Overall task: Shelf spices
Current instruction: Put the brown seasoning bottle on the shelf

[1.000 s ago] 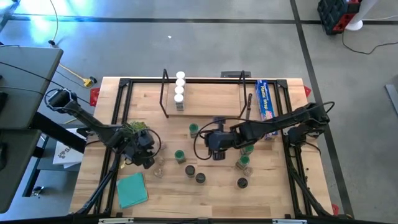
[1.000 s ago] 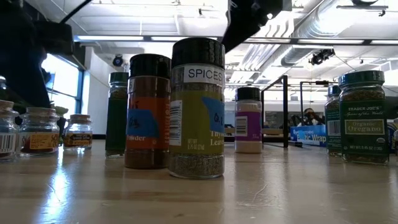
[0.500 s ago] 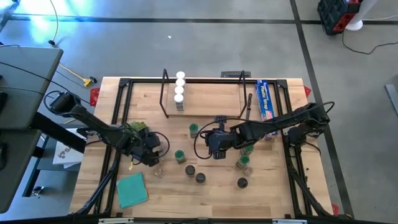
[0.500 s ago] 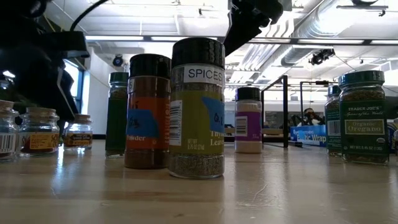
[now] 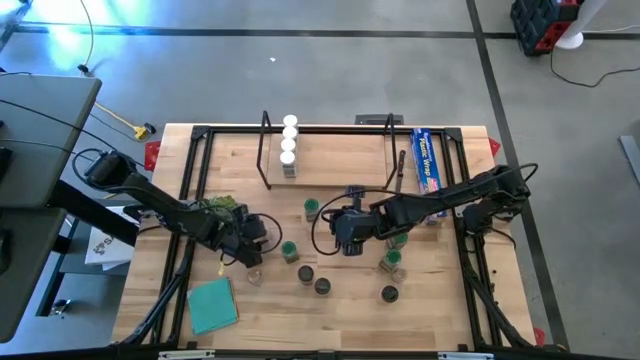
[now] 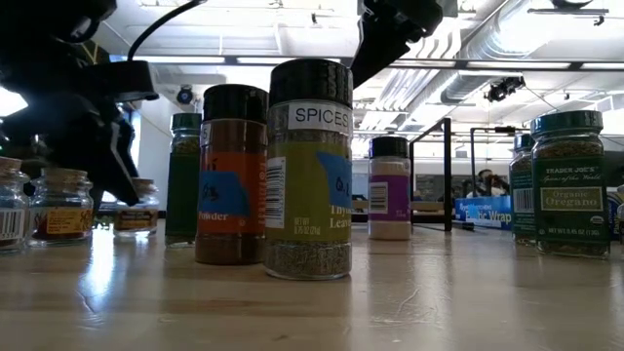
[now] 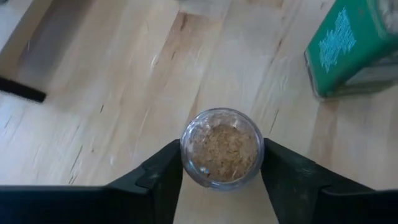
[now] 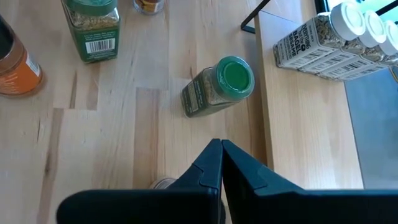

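Observation:
Spices stand scattered on the table: jars with green lids and with dark lids. The shelf at the far side carries a row of white-lidded jars. My left gripper is at the table's left, closing on a small clear jar of brown spice. In the low view it is the dark shape in front of that jar. My right gripper hangs shut over the table's middle, short of a green-lidded jar. My left gripper is closing on the small clear jar at its round wall, one finger on each side. The fingers slant down at it from the table's left. The jar stands upright with its base on the table.
Two more small jars stand to the left in the low view. A green-labelled jar stands close by. A teal cloth lies near left and a blue wrap box far right.
My left gripper has moved toward the table's right and down, rolling as it went, and now has the small clear jar between its fingers. The jar has been nudged slightly.

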Robot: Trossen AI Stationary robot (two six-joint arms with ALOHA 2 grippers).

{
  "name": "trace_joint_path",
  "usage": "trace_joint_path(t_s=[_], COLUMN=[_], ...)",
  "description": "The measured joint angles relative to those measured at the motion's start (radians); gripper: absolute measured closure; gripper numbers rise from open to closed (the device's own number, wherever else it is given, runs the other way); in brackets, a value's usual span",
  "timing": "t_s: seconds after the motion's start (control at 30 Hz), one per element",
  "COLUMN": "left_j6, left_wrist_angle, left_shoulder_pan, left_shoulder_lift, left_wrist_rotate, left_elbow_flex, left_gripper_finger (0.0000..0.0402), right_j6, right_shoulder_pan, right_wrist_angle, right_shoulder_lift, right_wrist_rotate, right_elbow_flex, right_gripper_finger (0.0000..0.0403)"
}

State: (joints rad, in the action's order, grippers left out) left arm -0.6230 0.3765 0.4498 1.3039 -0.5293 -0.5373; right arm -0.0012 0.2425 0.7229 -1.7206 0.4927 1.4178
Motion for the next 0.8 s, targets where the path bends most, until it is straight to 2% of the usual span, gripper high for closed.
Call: trace_joint_path(t_s=[0.3, 0.43, 0.63, 0.8], left_j6=[0.051, 0.065, 0.169, 0.384], left_wrist_angle=[-0.056, -0.039, 0.065, 0.087], left_shoulder_pan=[-0.026, -0.025, -0.081, -0.249], left_shoulder_lift=[0.004, -0.014, -0.041, -0.037], left_wrist_rotate=[0.025, 0.034, 0.080, 0.134], left_elbow_flex=[0.000, -0.042, -0.238, -0.429], left_gripper_finger=[0.0230, 0.0231, 0.0232, 0.0233], right_j6=[0.034, 0.096, 0.185, 0.253], right_shoulder_pan=[0.025, 0.036, 0.059, 0.087], right_wrist_angle=[0.075, 0.150, 0.280, 0.324], right_shoulder_lift=[0.003, 0.031, 0.098, 0.138], right_wrist_rotate=[0.034, 0.051, 0.144, 0.216], right_elbow_flex=[0.000, 0.000, 0.000, 0.000], right_gripper_finger=[0.0399, 0.0399, 0.0399, 0.0399])
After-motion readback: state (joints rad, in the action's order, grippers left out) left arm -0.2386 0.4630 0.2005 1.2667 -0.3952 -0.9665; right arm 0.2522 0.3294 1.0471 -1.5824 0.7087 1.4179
